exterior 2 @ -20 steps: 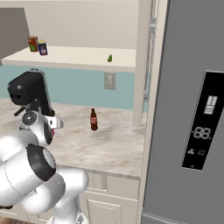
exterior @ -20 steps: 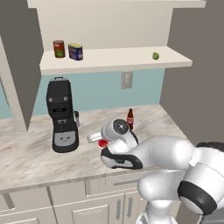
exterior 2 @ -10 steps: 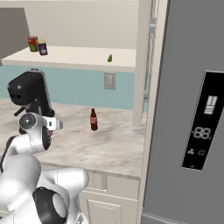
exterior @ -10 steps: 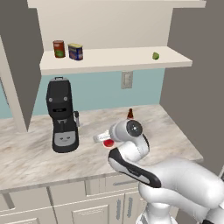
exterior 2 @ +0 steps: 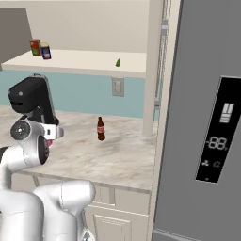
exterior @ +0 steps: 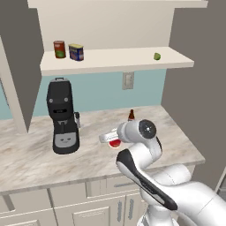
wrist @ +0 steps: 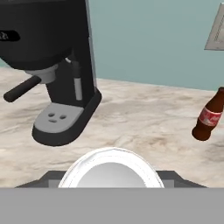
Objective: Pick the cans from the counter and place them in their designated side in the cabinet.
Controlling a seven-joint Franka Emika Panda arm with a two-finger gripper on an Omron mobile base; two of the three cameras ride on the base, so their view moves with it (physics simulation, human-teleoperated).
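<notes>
The gripper is closed around the red can, carried clear above the counter toward its front edge, between the black coffee machine and the brown bottle; in the hand view the can's silver top sits right at the fingers. The blue can already stands on the cabinet shelf near its left end, just beside a dark red can, so the step in hand looks like carrying the second can up. Next the arm must rise well above the coffee machine and reach onto the shelf, keeping the can upright and clear of the shelf's front edge.
</notes>
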